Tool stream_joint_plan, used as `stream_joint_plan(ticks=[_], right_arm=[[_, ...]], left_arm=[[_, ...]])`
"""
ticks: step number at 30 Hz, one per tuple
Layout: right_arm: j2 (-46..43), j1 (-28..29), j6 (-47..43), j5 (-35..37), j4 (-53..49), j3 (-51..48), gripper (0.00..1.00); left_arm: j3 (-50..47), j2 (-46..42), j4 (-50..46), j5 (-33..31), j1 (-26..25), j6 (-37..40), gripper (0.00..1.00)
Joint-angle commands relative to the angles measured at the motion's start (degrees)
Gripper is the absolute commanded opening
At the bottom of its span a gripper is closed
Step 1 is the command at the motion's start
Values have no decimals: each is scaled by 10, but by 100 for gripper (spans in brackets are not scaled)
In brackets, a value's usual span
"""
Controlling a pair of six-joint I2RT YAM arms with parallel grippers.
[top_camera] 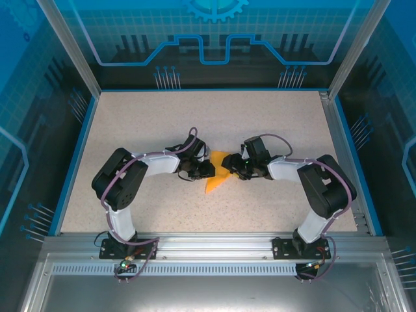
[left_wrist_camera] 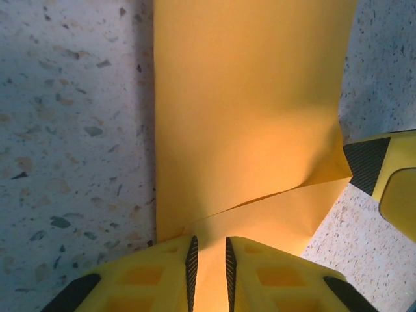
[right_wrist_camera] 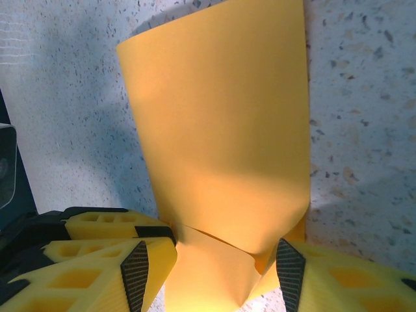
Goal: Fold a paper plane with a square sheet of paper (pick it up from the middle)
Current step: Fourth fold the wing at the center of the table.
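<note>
Top view: the square sheet of paper [top_camera: 217, 175], already creased, lies mid-tabletop [top_camera: 162, 117] between the left pincer [top_camera: 205, 170] and the right pincer [top_camera: 234, 170]; both are equally near, and the wrists hide their tips.
Left wrist view: the left pincer [left_wrist_camera: 209, 273] is nearly closed, its fingers apart over the sheet's folded part; the sheet runs straight ahead, its far end cut off.
Right wrist view: the right pincer [right_wrist_camera: 214, 272] stands half open, straddling the folded end; whether the pads press it is unclear.
</note>
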Motion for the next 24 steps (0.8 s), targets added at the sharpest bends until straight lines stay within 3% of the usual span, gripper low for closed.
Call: stream_joint_plan(ticks=[1, 17, 24], right_arm=[[9, 4, 7, -16, 18, 7, 58], [7, -13, 24, -36, 52, -16, 59], [8, -11, 37, -33, 47, -23, 60]], left_arm=[[-6, -18, -1, 11, 6, -3, 23], [-33, -97, 4, 20, 4, -16, 33], [-32, -88, -9, 23, 4, -20, 30]])
